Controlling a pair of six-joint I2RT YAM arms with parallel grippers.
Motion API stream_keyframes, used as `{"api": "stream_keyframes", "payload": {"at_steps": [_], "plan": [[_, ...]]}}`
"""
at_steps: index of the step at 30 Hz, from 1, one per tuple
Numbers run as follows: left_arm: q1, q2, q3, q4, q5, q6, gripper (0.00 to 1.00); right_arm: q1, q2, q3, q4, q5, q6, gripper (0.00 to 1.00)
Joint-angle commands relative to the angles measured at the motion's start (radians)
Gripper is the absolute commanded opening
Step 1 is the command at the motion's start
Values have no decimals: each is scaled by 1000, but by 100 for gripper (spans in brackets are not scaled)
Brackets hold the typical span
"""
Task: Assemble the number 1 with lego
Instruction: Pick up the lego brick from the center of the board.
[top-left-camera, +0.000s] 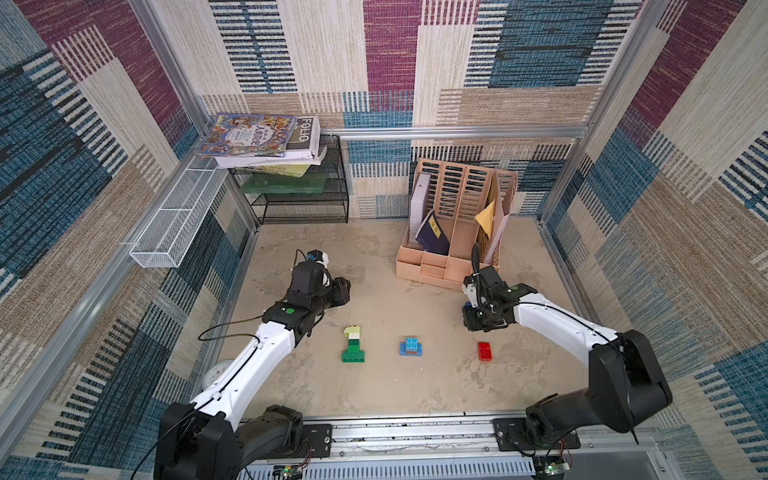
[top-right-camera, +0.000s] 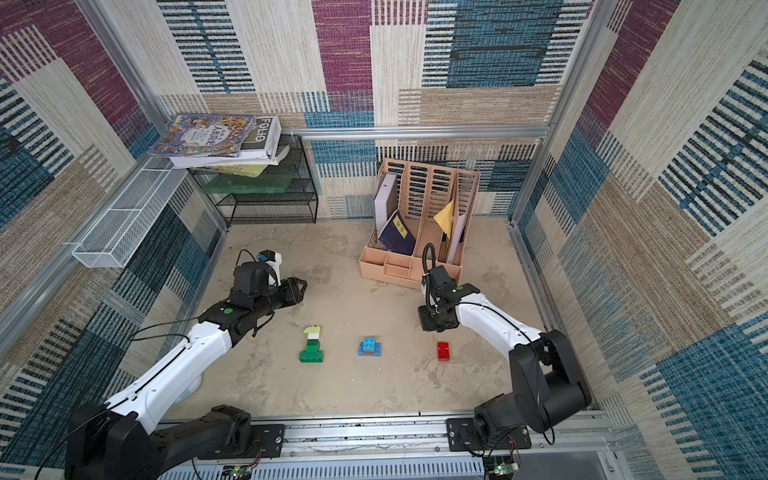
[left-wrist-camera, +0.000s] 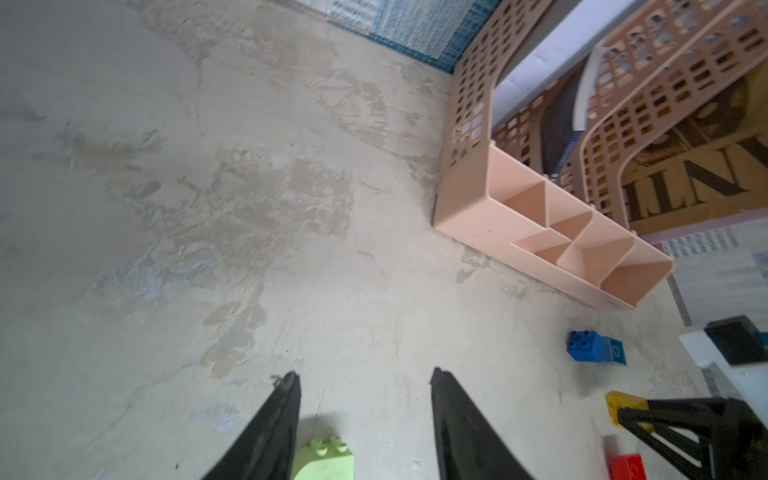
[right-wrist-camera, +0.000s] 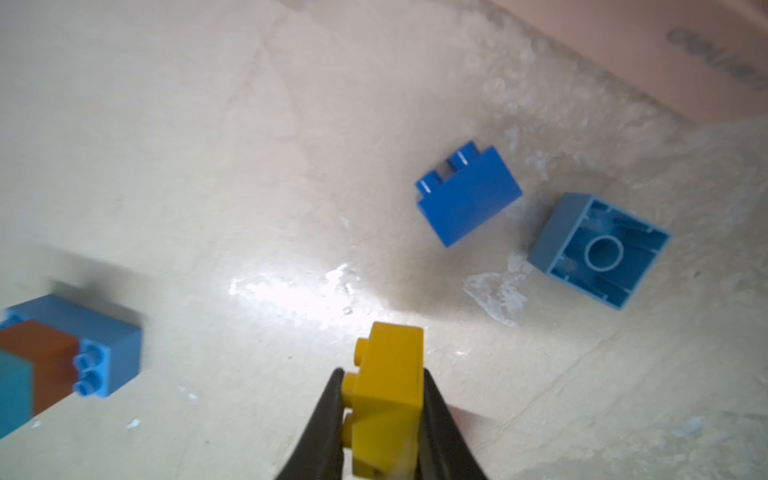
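**R claw clamped on yellow brick; L claw open, empty**

R claw (right-wrist-camera: 382, 374): jaws closed onto the yellow brick (right-wrist-camera: 386, 395), pads pressed on two opposite side faces, studs pointing sideways in the wrist view. Can't tell whether the brick touches the counter (top-left-camera: 374, 257).

L claw (left-wrist-camera: 365, 374): jaws apart w/ nothing between the tips, touching nothing. It hangs over bare counter. The lime brick (left-wrist-camera: 326, 459) shows low between the fingers in the L wrist view.

Where the lego lies, in both top views: three lots in a row across the counter.
- Green-and-lime stack (top-left-camera: 353, 345), nearest the L arm.
- Blue-and-brown stack (top-left-camera: 412, 347), mid.
- Red brick (top-left-camera: 484, 351), nearest the R arm, just in front of the R claw.
- The three lots are apart from one another.

Two more loose bricks show in the R wrist view:
- Dark blue brick (right-wrist-camera: 467, 199), on its side.
- Lighter blue brick (right-wrist-camera: 598, 249), hollow underside facing the cam, just beside the dark one and not touching it.

Hidden or hard to make out:
- In both top views the R wrist covers the claw tips, the yellow brick and most of the two loose blue bricks.
- The blue-and-brown stack is blurred and cut off at the frame edge in the R wrist view.
- The lime brick is cut off by the frame edge in the L wrist view.
- The file rack (top-left-camera: 453, 232) stands behind the R claw; its corner in the R wrist view is out of focus.
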Motion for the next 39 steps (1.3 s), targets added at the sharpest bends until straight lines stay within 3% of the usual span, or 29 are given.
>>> {"api": "stream_keyframes", "payload": {"at_steps": [1,9,14,17,26,31,39], "plan": [[-35,-29,8,126,144,206,55,23,-63,27,27,-157,-15,19],[-200,-86,32,64,402,641,59,-4,-129,127,108,-562,-13,20],[-272,-86,23,67,498,781,69,0,-117,185,120,-712,-12,20],[-318,-71,44,69,465,820,79,9,-97,225,116,-777,-15,20],[-392,-33,60,190,290,877,80,71,-40,300,127,-806,9,21],[-436,-2,68,213,203,912,74,100,-29,315,171,-800,42,21],[-474,1,40,269,133,902,54,113,-17,330,179,-794,57,21]]}}
